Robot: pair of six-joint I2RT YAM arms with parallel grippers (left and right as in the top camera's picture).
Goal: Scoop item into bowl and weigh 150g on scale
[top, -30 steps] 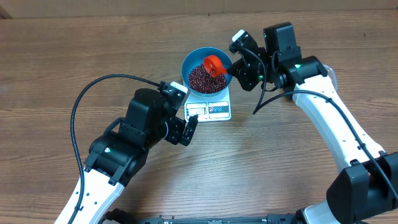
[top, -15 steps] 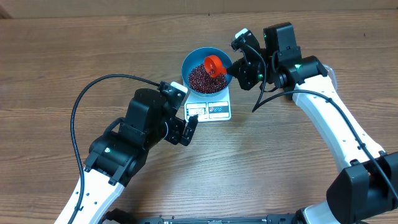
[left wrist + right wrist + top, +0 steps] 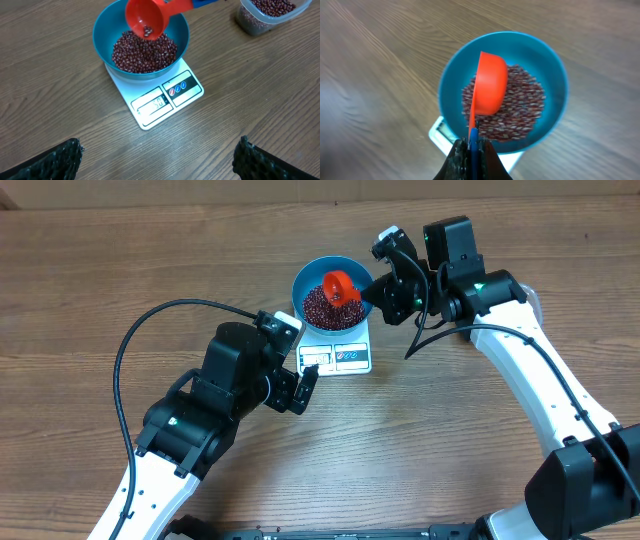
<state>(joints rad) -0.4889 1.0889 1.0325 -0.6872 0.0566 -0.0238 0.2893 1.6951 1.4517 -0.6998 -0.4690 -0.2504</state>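
Note:
The blue bowl (image 3: 312, 278) (image 3: 183, 35) (image 3: 555, 75) stands on the white scale (image 3: 340, 356) (image 3: 165, 102) (image 3: 439, 134) and holds a heap of dark red-brown beans (image 3: 318, 306) (image 3: 142, 54) (image 3: 520, 112). An orange scoop (image 3: 340, 285) (image 3: 146, 17) (image 3: 490, 87) with a blue handle hangs tipped on its side over the bowl, a few beans clinging inside it. My right gripper (image 3: 385, 285) (image 3: 472, 152) is shut on the scoop's handle. My left gripper (image 3: 305, 385) (image 3: 157, 160) stands open over bare table in front of the scale.
A clear plastic tub (image 3: 270, 15) with more beans sits at the far right in the left wrist view. A black cable (image 3: 150, 325) loops over the table on the left. The table is brown wood.
The scoop has rolled further onto its side and shifted slightly left over the bowl. The left arm has not moved.

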